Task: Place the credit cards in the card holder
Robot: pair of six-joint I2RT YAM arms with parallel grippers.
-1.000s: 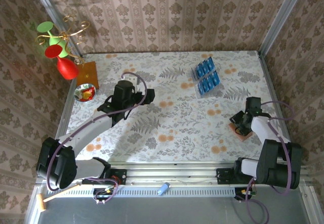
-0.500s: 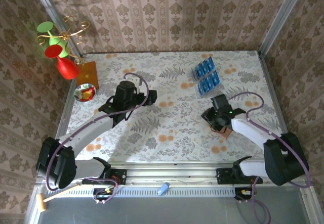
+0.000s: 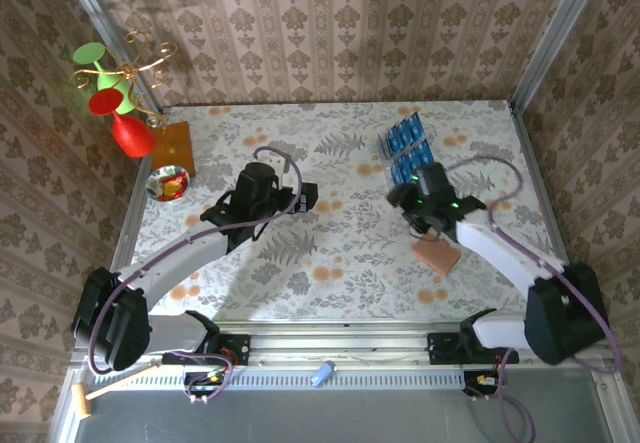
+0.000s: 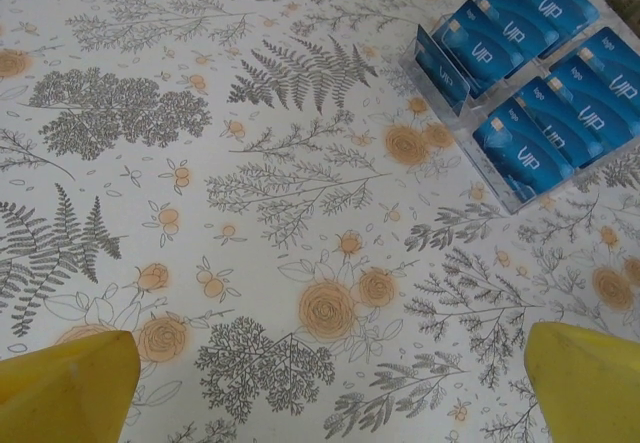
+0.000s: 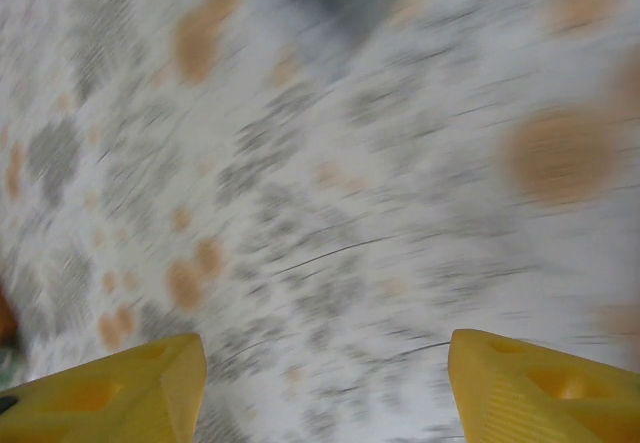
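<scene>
A: What is held by the R gripper (image 5: 320, 388) right now?
B: Nothing. Its yellow fingers (image 5: 520, 383) are spread wide, w/ just the flowery tablecloth (image 4: 200, 213) seen between them (that wrist view is very blurry, so little else can be told).
A: And the L gripper (image 4: 325, 393)?
B: Also spread wide, nothing held. It is hung over the cloth and pointed at the small, thin, bright-blue plastic credit cards (image 4: 520, 33).
A: Where are the cards kept?
B: They are stood on edge, in two rows, in a clear plastic rack (image 4: 512, 199) at the far right of the table. In the top view the R gripper is seen close by the near end of that rack.
A: And the holder?
B: The small, square-ish, salmon-brown, leather-like card holder (image 3: 437, 254) is laid flat on the cloth by the R arm. It is apart from both grippers and nearer the arms than the rack is. No card is seen in it yet. Whether its slots are faced up can't be told.
A: So what's the step, prob.?
B: A card is to be picked up, most likely by the R side.
A: How can that be done well?
B: The gripper should be slowed first. Just one card should be pinched, an end one, near its top edge, w/ the fingers set on its two flat faces. It should be pulled straight up, so the light rack isn't dragged or tipped and the cards next to it aren't bumped.
</scene>
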